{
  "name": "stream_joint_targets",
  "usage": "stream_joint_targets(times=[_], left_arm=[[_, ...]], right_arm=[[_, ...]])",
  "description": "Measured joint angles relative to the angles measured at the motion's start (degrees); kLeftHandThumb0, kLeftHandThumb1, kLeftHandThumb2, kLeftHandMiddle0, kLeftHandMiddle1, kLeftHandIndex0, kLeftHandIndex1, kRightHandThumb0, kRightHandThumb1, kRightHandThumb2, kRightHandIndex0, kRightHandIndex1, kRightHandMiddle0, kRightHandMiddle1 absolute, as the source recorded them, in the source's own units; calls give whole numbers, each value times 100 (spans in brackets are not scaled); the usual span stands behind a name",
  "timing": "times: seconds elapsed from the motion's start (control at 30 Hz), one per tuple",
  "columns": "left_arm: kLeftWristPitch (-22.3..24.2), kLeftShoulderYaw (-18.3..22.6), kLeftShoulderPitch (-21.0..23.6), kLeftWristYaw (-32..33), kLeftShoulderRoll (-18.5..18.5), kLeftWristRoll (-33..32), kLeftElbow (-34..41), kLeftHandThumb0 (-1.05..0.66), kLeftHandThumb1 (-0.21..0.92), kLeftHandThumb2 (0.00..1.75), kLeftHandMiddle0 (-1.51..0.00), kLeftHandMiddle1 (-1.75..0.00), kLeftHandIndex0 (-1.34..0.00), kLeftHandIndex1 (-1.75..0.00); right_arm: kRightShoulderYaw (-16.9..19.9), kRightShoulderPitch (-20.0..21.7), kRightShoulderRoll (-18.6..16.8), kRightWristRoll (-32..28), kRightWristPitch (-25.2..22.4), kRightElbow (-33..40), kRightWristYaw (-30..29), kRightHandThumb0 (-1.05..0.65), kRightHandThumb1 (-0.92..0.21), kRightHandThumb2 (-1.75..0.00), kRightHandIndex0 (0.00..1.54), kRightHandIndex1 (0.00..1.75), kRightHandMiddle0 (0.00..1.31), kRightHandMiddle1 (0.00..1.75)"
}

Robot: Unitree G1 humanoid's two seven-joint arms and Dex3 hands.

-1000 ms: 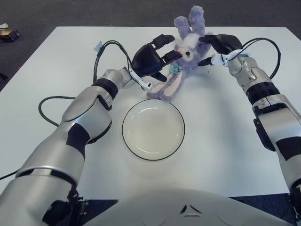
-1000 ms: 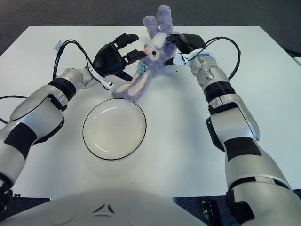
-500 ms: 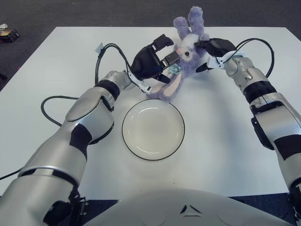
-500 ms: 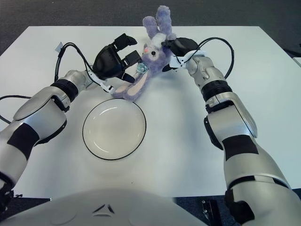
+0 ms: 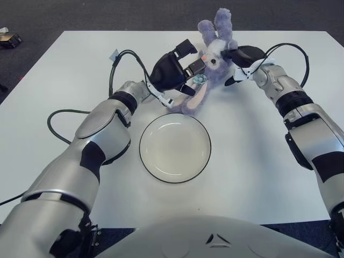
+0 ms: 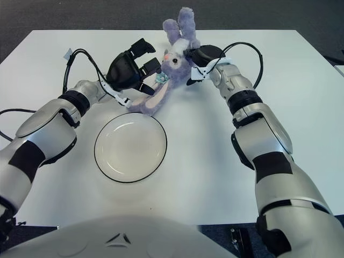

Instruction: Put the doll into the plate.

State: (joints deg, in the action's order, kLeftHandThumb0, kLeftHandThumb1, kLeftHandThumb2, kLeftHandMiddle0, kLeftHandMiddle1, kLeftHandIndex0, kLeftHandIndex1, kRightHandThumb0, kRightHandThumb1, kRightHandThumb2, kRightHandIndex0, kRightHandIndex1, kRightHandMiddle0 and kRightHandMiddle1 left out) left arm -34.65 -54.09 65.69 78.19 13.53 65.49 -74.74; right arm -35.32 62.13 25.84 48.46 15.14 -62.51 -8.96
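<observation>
Now, doll pinched from both sides, up at twelve o'clock of the plate and not in it. Left hand clamped on its nine o'clock flank, right hand pressed at three. Ears pointed to twelve; feet just beyond the rim.

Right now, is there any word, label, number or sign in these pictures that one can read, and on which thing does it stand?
None can be read: the doll, the plate, the table, the left hand and the right hand show no legible text.
</observation>
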Motion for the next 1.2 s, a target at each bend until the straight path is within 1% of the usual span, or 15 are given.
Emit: stream_joint_targets(times=[0.07,0.1,0.23,0.3,0.33,0.4,0.47,0.57,0.7,0.83,0.93,1.03,1.07,1.1,1.2], left_arm=[[7,8,0,-1,0,-1,0,-34,92,50,-13,-129,-20,-172],[11,10,0,-2,0,-1,0,-34,92,50,-13,-129,-20,-173],[28,23,0,-9,-3,-2,0,-34,92,50,-12,-129,-20,-172],[49,30,0,-18,-8,-3,0,-34,92,50,-12,-129,-20,-172],[64,35,0,-26,-11,-4,0,-34,92,50,-12,-129,-20,-172],[76,43,0,-39,-16,-6,0,-34,92,50,-12,-129,-20,-172],[86,54,0,-58,-22,-10,0,-34,92,50,-12,-128,-21,-172],[116,64,0,-72,-29,-13,0,-34,92,50,-12,-128,-21,-172],[137,78,0,-101,-29,-24,0,-34,92,49,-12,-128,-21,-171],[143,83,0,-124,-29,-29,0,-34,92,49,-12,-127,-21,-171],[166,105,0,-151,-50,-42,6,-34,92,49,-12,-126,-22,-171],[194,136,0,-185,-51,-76,6,-34,92,49,-12,-125,-22,-171],[204,147,0,-192,-50,-84,7,-34,92,49,-12,-125,-22,-171],[213,156,0,-199,-44,-95,7,-34,92,48,-12,-125,-22,-171],[235,172,0,-221,-34,-103,7,-34,92,48,-12,-124,-22,-171]], right_arm=[[-71,-1,0,90,-62,-26,-166,10,-92,-22,48,147,51,104],[-95,-1,0,129,-89,-37,-232,7,-92,-21,49,149,52,106],[-211,-5,0,264,-201,-76,-512,2,-91,-17,53,144,63,104],[-253,-11,-1,287,-231,-95,-615,1,-85,-24,58,137,66,106],[-267,-13,-1,291,-243,-110,-655,1,-80,-31,60,135,66,111],[-285,-14,-1,292,-251,-133,-711,0,-70,-48,65,131,63,121],[-293,-16,-1,288,-249,-151,-766,0,-58,-70,68,130,58,136],[-278,-27,0,268,-231,-166,-862,0,-50,-85,71,129,54,148],[-219,-84,21,200,-145,-170,-991,0,-46,-92,73,129,52,154],[-207,-137,42,183,-104,-158,-1030,0,-45,-93,73,129,51,155],[-56,-404,214,112,-82,314,-974,0,-45,-94,73,130,51,154],[155,-780,410,-46,-104,960,-802,0,-45,-94,74,131,51,153],[220,-890,461,-72,-130,1138,-725,0,-42,-100,73,136,50,155],[284,-1016,502,-110,-162,1343,-635,0,-36,-114,71,147,48,162],[459,-1338,559,-208,-311,1828,-376,0,-32,-122,70,155,47,166]])
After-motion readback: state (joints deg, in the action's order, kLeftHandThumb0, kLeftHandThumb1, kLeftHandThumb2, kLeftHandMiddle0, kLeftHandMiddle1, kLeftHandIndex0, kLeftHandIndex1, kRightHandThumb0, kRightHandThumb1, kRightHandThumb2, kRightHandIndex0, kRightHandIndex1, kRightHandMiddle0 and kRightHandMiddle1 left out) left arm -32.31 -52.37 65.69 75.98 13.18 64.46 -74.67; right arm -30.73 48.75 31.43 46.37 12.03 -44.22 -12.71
